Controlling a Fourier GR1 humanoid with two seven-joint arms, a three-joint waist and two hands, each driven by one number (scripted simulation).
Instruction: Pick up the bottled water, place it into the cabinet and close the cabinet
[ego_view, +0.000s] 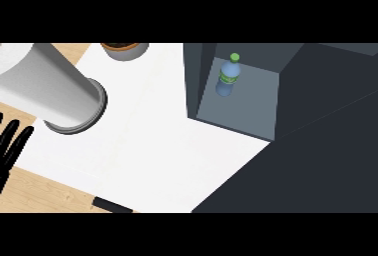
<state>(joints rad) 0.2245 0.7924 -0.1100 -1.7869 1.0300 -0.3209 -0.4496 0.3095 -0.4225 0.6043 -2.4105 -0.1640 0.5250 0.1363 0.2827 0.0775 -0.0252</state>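
Note:
The bottled water (229, 76), clear blue with a green cap and a green label, stands upright inside the open dark cabinet (244, 117) at the upper right, on its grey floor. No hand touches it. Black straight fingers of my left hand (10, 145) show at the left edge, far from the bottle, holding nothing. A thick grey canister stands at the upper left and ends in a dark-rimmed base. My right hand does not show.
A broad dark panel (310, 165) fills the lower right beside the cabinet's opening. A grey bowl (124, 50) sits at the top edge on the white counter (148, 150). Wood surface (37, 192) lies lower left. A small black sliver (111, 205) pokes in at the bottom.

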